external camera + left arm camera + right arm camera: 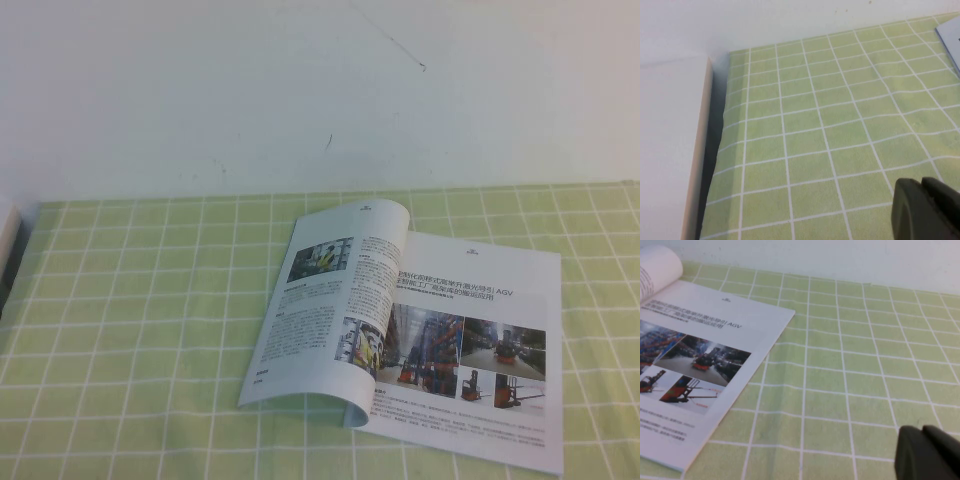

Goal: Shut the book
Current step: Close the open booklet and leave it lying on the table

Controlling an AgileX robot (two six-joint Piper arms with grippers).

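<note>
Plainly, the book (450,300) lies near right jaws, well apart from left jaws, both pressed together.

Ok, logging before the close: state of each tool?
Left tool: closed, holding nothing, above the tablecloth.
Right tool: closed, holding nothing, above the tablecloth, clear of the open book.

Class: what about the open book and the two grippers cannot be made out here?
Book: body text too small, high view; pages under curled leaf hidden.
Left gripper, over cloth left of book: cut off by wrist-view edge, state unclear.
Right gripper, over cloth right of book: same.
</note>
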